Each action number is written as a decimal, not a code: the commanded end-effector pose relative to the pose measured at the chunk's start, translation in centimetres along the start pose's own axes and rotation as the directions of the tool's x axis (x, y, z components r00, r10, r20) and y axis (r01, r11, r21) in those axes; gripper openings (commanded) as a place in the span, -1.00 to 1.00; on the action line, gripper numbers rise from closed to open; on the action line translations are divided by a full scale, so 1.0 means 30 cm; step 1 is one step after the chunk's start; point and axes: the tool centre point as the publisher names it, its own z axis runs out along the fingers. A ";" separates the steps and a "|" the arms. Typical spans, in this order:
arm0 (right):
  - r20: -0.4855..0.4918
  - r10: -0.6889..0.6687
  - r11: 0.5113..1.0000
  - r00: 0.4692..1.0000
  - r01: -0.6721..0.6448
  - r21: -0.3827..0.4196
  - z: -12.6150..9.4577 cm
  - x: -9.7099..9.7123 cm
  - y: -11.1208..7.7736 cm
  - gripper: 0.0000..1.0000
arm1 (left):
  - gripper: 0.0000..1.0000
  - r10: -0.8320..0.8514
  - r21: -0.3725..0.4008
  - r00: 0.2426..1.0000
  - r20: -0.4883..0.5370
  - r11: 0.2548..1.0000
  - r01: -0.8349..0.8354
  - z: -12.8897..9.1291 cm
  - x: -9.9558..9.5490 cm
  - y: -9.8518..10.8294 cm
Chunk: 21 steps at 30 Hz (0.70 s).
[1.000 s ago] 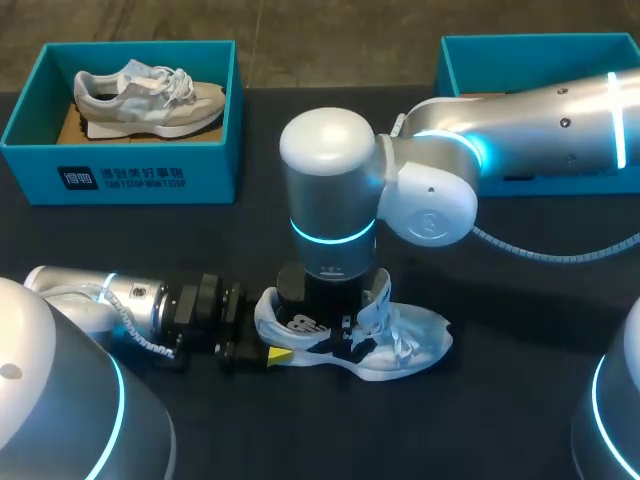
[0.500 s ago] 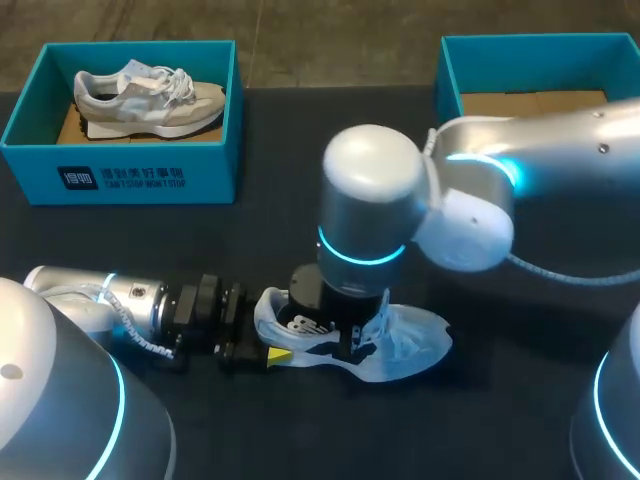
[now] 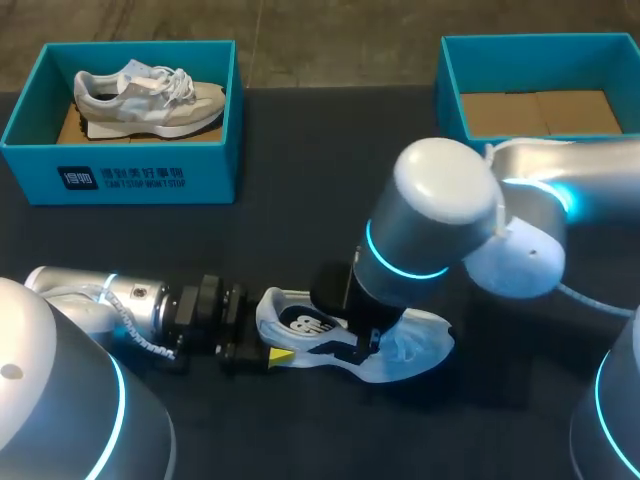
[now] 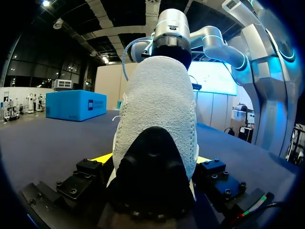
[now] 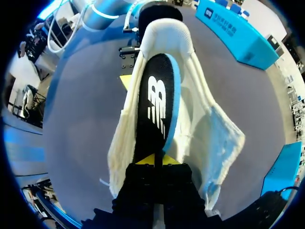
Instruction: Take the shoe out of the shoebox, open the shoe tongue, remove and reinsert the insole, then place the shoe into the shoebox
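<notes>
Right arm farther right, gripper slightly higher.

shoe on table, front middle | left gripper at its heel, a finger touching each side | right gripper over its opening, pinching insole lying inside | box back left, second shoe in it | other box back right

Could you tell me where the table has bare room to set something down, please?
The bare table between the left shoebox and the right shoebox is widest; the right shoebox is also empty. The front middle is crowded: the left gripper clamps the heel of the white shoe, the right gripper pinches its insole.
</notes>
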 end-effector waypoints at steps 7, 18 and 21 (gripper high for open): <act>0.027 -0.037 0.985 0.999 0.041 -0.169 -0.086 -0.009 -0.028 -1.00 | -1.00 -0.001 0.000 1.000 0.005 1.000 0.001 -0.014 -0.009 0.014; 0.021 -0.036 0.967 0.999 0.040 -0.251 -0.095 -0.047 -0.024 -1.00 | -1.00 -0.001 0.000 1.000 0.005 1.000 0.001 -0.014 -0.009 0.014; 0.019 -0.057 0.960 0.998 0.060 -0.273 -0.103 -0.057 -0.013 -1.00 | -1.00 -0.001 0.000 1.000 0.005 1.000 0.001 -0.014 -0.009 0.014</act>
